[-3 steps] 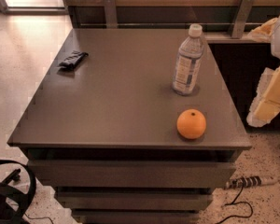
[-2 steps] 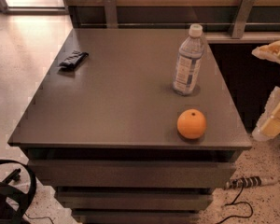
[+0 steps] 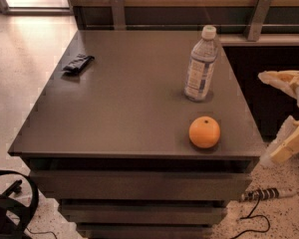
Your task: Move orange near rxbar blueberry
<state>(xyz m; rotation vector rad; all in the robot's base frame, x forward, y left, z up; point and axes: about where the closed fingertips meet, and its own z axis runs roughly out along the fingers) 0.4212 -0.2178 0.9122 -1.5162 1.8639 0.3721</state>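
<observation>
Camera view, the only one we get: we're looking down on a dark brown square table (image 3: 119, 113) with drawer fronts below its front edge. The orange (image 3: 205, 132), a round bright orange fruit with a small dark stem dimple, sits near the table's front right corner. The rxbar blueberry (image 3: 78, 63), a flat, dark blue-black crinkled wrapper packet, lies way over at the back left, well apart from the fruit. A clear plastic water bottle (image 3: 201, 66) with a white cap stands upright just behind the orange, not touching it. The pale two-finger gripper (image 3: 268, 116) hangs off the table's right side, near the orange but clear of it. We see its fingers spread wide with nothing between them.
</observation>
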